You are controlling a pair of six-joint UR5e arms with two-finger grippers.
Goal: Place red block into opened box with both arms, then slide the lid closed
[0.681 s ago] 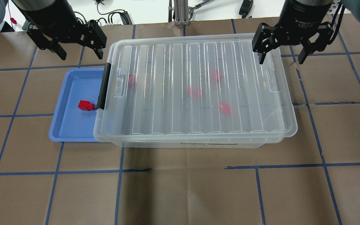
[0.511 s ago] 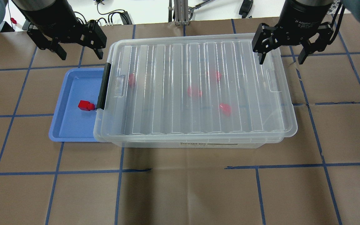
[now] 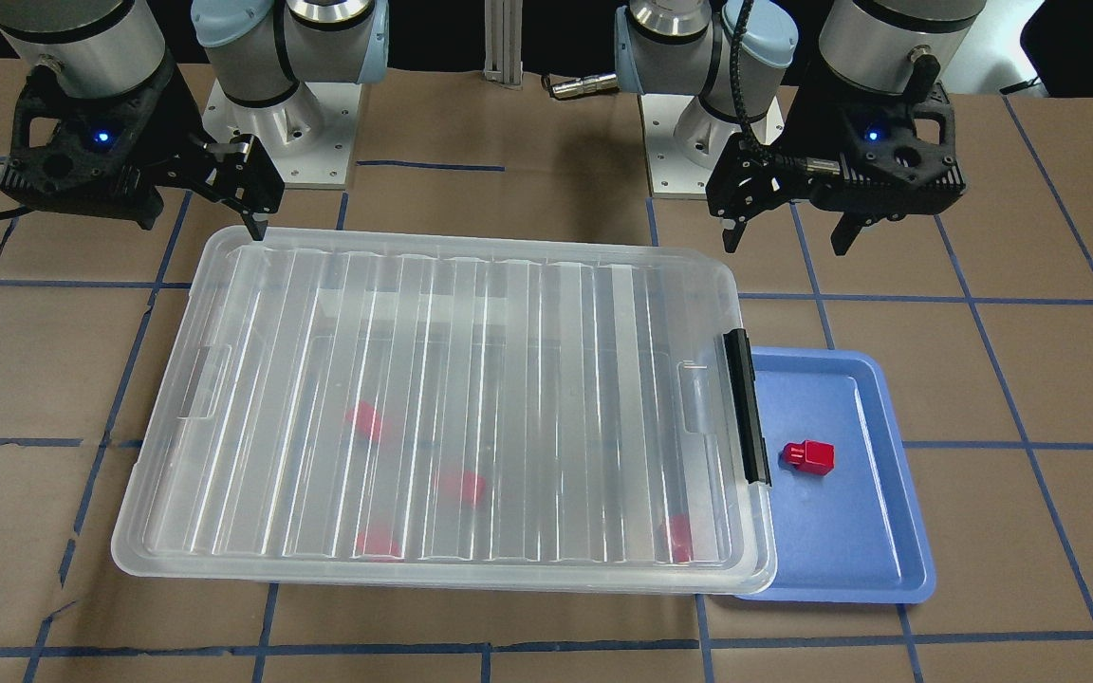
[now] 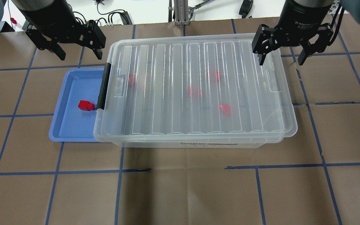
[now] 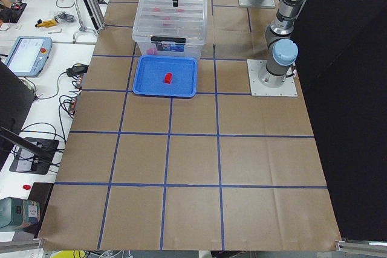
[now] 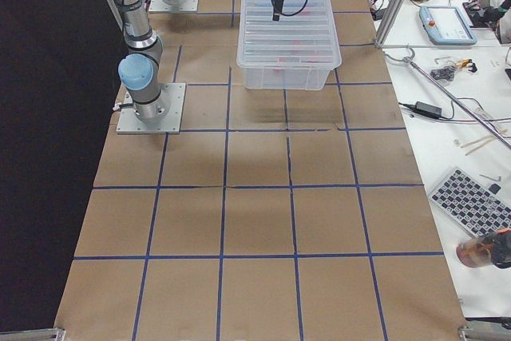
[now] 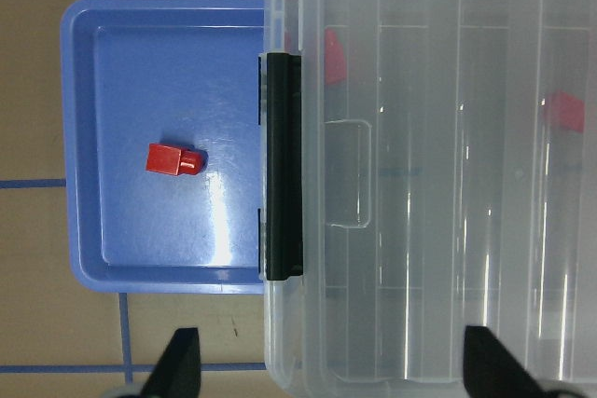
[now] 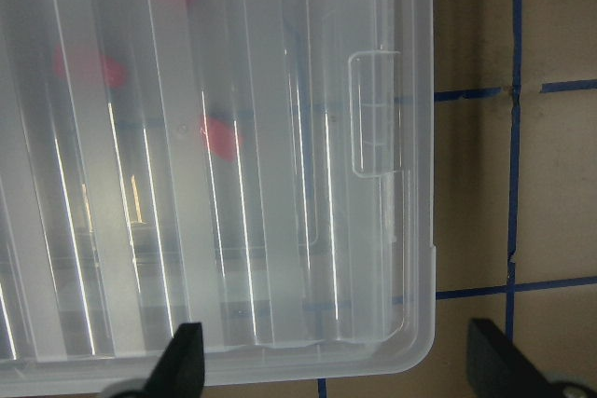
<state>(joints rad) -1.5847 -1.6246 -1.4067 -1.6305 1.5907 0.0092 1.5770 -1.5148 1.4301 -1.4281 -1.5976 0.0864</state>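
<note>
The ridged translucent lid lies over the clear box, whose black latch is at its left end. Several red blocks show blurred through the lid, one of them a block near the middle. One more red block lies on the blue tray beside the latch. My left gripper hangs open and empty behind the tray's far edge. My right gripper hangs open and empty over the lid's far right corner.
The blue tray sits at the box's left end, partly tucked under it. Both arm bases stand in front of the box. Cables lie on the white bench at the back. Brown table with blue tape lines stretches in front.
</note>
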